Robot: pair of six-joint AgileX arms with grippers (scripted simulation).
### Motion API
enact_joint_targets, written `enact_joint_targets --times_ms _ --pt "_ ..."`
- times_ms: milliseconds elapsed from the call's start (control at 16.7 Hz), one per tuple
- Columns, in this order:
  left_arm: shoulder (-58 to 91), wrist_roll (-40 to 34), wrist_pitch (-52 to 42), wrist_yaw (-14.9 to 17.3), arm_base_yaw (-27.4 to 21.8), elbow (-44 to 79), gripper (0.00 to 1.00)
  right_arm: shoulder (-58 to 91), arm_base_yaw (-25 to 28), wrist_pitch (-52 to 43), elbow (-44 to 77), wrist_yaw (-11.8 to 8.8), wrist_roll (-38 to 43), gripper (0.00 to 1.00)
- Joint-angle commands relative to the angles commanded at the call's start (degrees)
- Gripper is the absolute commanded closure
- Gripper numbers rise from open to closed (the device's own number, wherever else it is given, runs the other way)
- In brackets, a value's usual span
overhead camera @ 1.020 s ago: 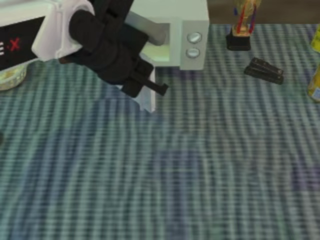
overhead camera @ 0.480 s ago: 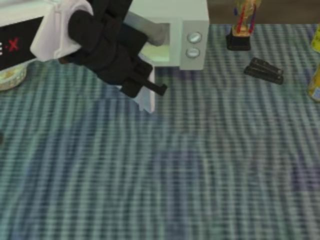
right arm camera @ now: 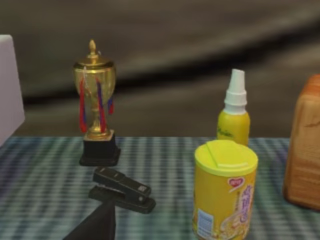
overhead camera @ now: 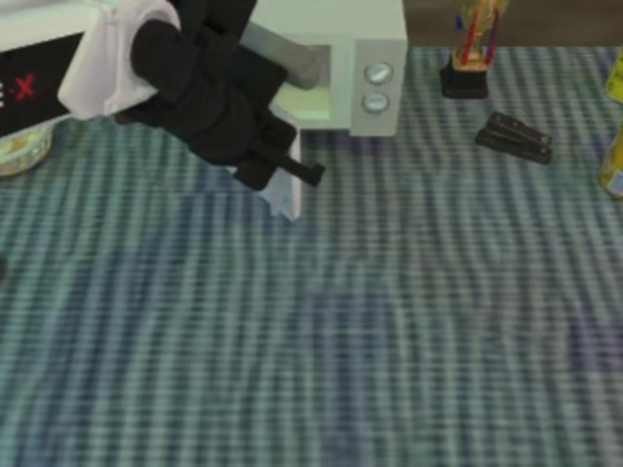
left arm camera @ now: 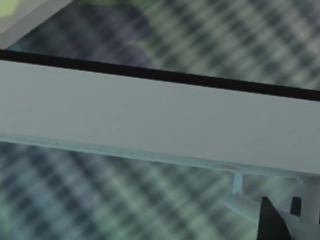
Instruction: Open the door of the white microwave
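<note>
On table, door [overhead camera: 289,190] ajar.

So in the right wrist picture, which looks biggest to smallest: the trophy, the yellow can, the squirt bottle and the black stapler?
As they look in the right wrist view:
1. Trophy, tallest.
2. Yellow can, nearly as big, but it is nearest the camera and cut off at the edge, so that is unsure.
3. Squirt bottle.
4. Black stapler, smallest.

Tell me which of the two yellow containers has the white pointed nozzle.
The slim yellow spray bottle, standing farther back beside the brown loaf-like object. The nearer yellow can is wider, printed with a label and closed by a flat yellow lid instead.
</note>
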Motion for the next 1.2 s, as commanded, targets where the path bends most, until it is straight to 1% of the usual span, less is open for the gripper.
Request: enact_joint_targets --times_ms 480,600,960,1200 --pt "0.0 0.0 0.0 0.0 0.0 0.0 1.0 0.0 0.0 0.0 0.0 0.0 0.0 0.0" --pt "0.01 -0.1 -0.03 0.52 -0.25 -0.27 1.0 0.0 0.0 0.0 0.0 0.0 0.0 0.0" --pt "-2.17 6.39 -0.38 3.62 2.33 -2.52 1.0 0.0 0.0 0.0 0.0 0.0 0.0 0.0" --pt "-2.31 6.93 -0.46 3.89 2.55 -2.76 1.0 0.0 0.0 0.0 0.0 0.0 0.0 0.0"
